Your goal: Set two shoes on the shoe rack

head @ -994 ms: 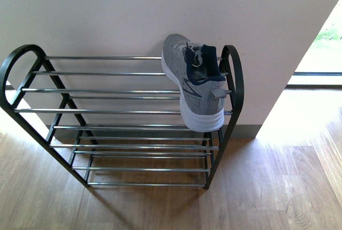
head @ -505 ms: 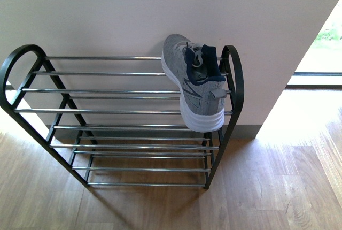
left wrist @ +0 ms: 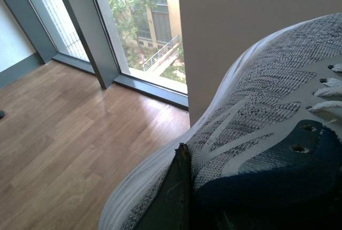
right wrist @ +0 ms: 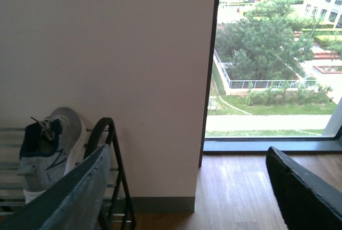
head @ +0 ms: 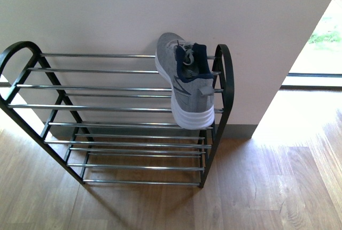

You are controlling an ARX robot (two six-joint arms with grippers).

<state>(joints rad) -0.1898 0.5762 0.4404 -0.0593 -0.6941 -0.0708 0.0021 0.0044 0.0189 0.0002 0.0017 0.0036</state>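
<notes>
A second sneaker (left wrist: pixel 256 112) was gripped at its navy collar by the left gripper (left wrist: pixel 188 192). On the shoe rack (head: pixel 96 87), 1 grey sneaker (head: pixel 187 85) was laid at the top tier's 3 o'clock end, with its heel overhanging toward 6 o'clock. The right gripper (right wrist: pixel 188 152) was held wide open.

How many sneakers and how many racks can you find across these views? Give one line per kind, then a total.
Rack: 1
Sneakers: 2 (top-tier sneaker, held sneaker)
Total: 3
</notes>
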